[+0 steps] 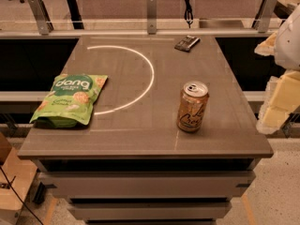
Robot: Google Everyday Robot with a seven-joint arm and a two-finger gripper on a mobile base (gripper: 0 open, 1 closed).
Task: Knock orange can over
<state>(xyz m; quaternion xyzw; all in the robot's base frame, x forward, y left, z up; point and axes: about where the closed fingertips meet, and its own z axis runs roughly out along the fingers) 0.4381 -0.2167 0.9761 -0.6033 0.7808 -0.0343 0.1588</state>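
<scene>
The orange can (192,107) stands upright on the grey table (140,139), right of the middle and toward the front. It is orange-tan with a silver pull-tab top and dark cursive lettering. My gripper (277,104) shows as pale cream and white parts at the right edge of the view, beyond the table's right side and level with the can. It is well apart from the can and is partly cut off by the frame.
A green snack bag (70,100) lies flat at the table's left side. A small dark packet (187,43) lies at the far edge. A white arc (149,78) is marked on the tabletop. Railing posts (151,13) stand behind the table.
</scene>
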